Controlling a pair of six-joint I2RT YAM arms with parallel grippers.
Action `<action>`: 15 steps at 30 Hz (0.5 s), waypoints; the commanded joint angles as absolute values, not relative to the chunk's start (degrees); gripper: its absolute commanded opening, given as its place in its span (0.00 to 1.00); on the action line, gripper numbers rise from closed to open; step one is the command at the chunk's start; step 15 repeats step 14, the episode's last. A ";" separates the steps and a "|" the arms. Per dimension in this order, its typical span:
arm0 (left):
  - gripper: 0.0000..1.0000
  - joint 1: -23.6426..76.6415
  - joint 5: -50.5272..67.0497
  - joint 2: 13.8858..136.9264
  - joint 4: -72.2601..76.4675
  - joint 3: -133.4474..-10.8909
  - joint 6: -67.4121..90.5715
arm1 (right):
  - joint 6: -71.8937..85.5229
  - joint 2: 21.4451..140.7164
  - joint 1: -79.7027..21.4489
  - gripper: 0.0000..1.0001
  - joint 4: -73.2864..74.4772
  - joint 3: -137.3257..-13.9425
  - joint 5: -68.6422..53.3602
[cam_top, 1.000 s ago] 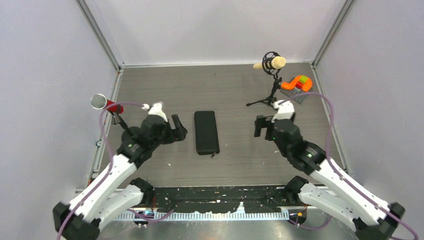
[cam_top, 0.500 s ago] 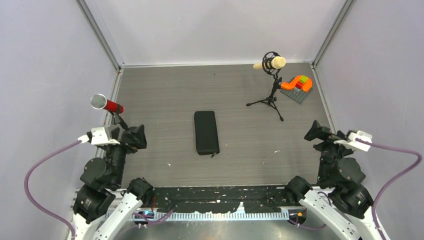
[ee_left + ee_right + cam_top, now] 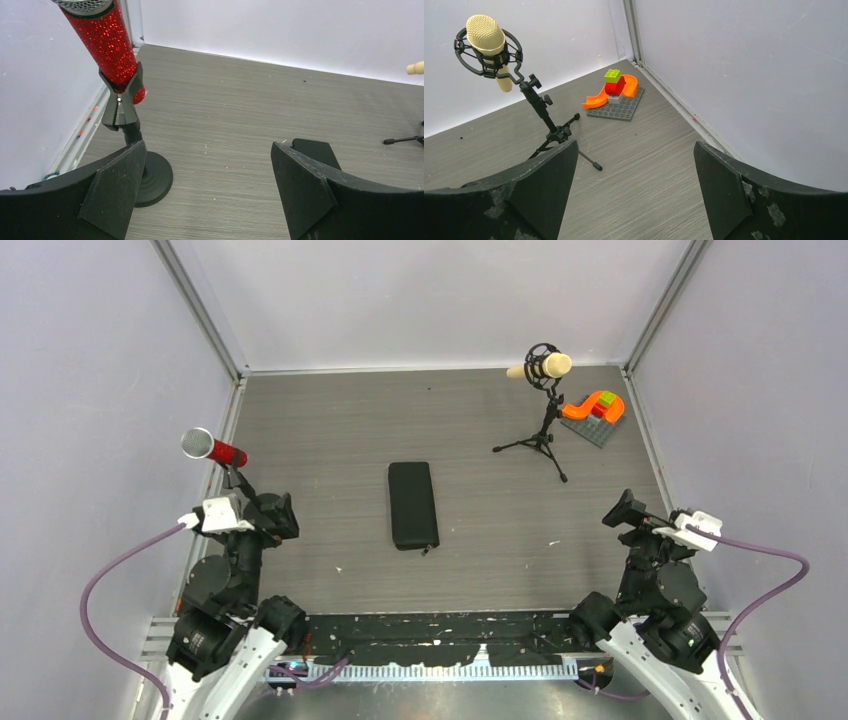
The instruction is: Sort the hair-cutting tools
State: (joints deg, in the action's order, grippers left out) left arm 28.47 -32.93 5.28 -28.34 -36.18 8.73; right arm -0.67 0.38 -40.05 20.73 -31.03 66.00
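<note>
No scissors or combs show in any view; they are hidden or out of view. The flat black zippered case (image 3: 412, 504) lies shut in the middle of the table, and its corner shows in the left wrist view (image 3: 312, 150). My left gripper (image 3: 275, 515) is open and empty at the near left, beside the red microphone's base; its jaws stand wide apart over bare table (image 3: 207, 150). My right gripper (image 3: 625, 512) is open and empty at the near right, over bare table (image 3: 636, 145).
A red glitter microphone (image 3: 212, 448) on a round base stands at the left wall (image 3: 107, 40). A gold microphone (image 3: 540, 367) on a tripod stands at the back right (image 3: 486, 37). A toy-brick build (image 3: 595, 410) on a grey plate sits in the back right corner (image 3: 616, 95).
Both arms have pulled back from either side of the case to the near corners. The case has not moved. Both grippers stay open.
</note>
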 commanded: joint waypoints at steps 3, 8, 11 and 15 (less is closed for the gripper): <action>1.00 25.96 -30.72 6.31 -24.09 -36.19 7.63 | -1.99 -6.28 -40.07 0.95 16.81 -31.57 66.27; 1.00 23.95 -28.96 6.89 -24.08 -36.06 7.71 | -2.50 -4.43 -40.07 0.95 16.63 -31.51 65.56; 1.00 23.65 -29.00 6.73 -23.96 -35.85 7.73 | -3.02 -3.69 -40.03 0.95 16.61 -31.39 65.35; 1.00 23.64 -29.17 6.97 -23.60 -35.66 7.73 | -3.24 -3.84 -40.08 0.95 16.61 -31.30 65.51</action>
